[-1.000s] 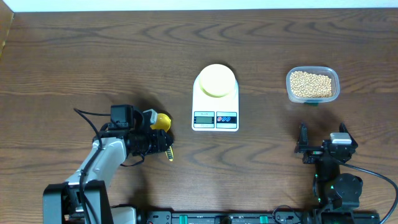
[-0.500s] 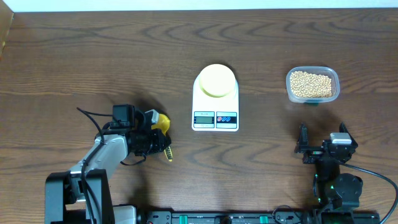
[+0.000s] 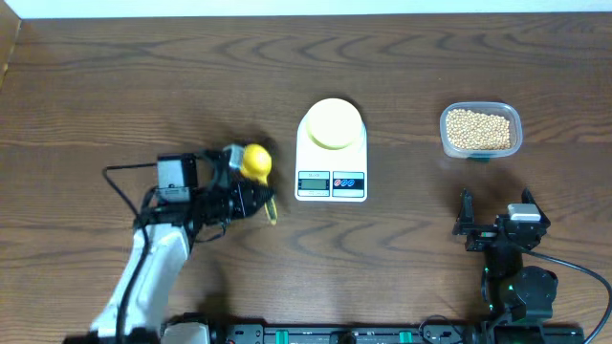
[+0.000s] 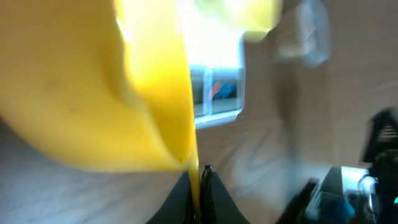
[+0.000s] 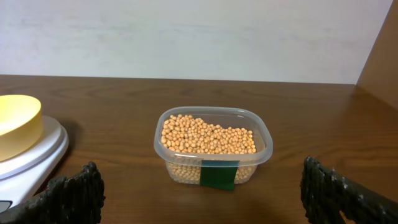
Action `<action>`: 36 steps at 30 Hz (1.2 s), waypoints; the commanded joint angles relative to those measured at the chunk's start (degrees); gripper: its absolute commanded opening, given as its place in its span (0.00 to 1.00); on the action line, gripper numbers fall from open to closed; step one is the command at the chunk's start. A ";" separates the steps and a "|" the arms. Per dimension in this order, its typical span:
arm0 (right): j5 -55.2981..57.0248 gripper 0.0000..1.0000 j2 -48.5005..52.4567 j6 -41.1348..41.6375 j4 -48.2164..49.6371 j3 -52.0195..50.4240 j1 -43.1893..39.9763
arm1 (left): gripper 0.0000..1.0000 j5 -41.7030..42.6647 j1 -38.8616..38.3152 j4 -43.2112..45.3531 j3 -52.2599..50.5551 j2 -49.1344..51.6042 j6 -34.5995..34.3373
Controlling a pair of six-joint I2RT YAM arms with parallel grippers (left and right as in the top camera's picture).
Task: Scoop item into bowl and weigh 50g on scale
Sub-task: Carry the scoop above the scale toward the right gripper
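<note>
Change observed: the left claw (image 3: 256,201) has risen off the desk (image 3: 143,86) and swung toward the scale (image 3: 331,182); half a second ago it sat lower and further from the scale's left side. It is clamped on the handle of the yellow scoop (image 3: 255,161); the left wrist view confirms this, with the fingertips pinched together on the thin yellow edge. The scoop head now lies just left of the scale, level with its display, and appears to carry nothing.

Unchanged: the pale yellow bowl (image 3: 332,123) sits on the scale's platform and looks empty; the soybeans (image 5: 208,137) all remain in the clear plastic tub (image 5: 212,111), well to the right of the scale; the right claw (image 3: 494,222) is parked right of and nearer than the scale, fingers spread wide, holding nothing.

Implication: the pick-up of the scoop appears complete and transport has begun; no scooping or weighing is done yet. The scoop must next cross past the scale to reach the tub; clearance over the bowl is the likely hazard.
</note>
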 commanded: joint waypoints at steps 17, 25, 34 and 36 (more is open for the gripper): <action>0.55 0.99 -0.31 -0.44 1.70 -0.13 0.50 | 0.07 -6.21 -0.07 39.69 1.49 -12.09 -37.03; -6.60 0.99 -0.20 2.14 30.27 -0.13 0.50 | 0.07 -6.23 -0.07 43.58 1.49 -12.09 -42.42; -20.63 0.99 20.52 4.09 22.88 22.71 0.50 | 0.07 -8.57 -2.47 48.37 1.46 -11.98 -45.55; -23.65 0.99 30.60 4.09 13.20 33.24 0.50 | 0.07 -10.40 -3.13 48.37 1.46 -12.00 -48.28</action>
